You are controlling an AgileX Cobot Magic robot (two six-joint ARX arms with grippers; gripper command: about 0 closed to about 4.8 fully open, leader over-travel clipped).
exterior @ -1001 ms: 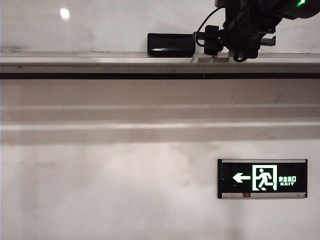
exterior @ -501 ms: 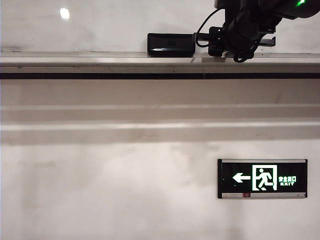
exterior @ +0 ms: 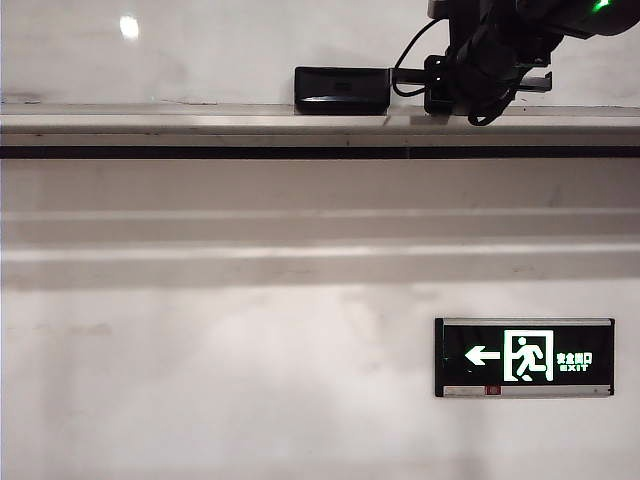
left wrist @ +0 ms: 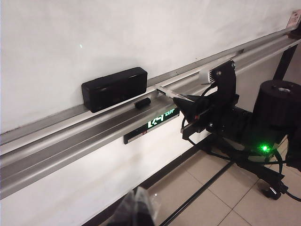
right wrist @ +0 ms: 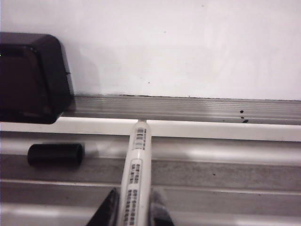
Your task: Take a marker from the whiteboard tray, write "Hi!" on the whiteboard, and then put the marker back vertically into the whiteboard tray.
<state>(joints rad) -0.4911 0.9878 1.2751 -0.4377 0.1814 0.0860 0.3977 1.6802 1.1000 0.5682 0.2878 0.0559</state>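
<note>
Gripping marker (right wrist: 135, 179) on whiteboard tray (right wrist: 225, 174): right gripper (right wrist: 133, 209) clamps barrel, cap (right wrist: 55, 154) off. Left gripper (left wrist: 138, 209) idle, closed and empty. Next: lift toward whiteboard (right wrist: 188, 42).

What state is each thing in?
Marker: uncapped, pinched in the right claw, over the tray.
Cap: off, lying on the tray.
Eraser: sitting on the tray against the whiteboard.
Whiteboard: blank.
Exit sign: lit.
Left claw: closed, empty.
</note>
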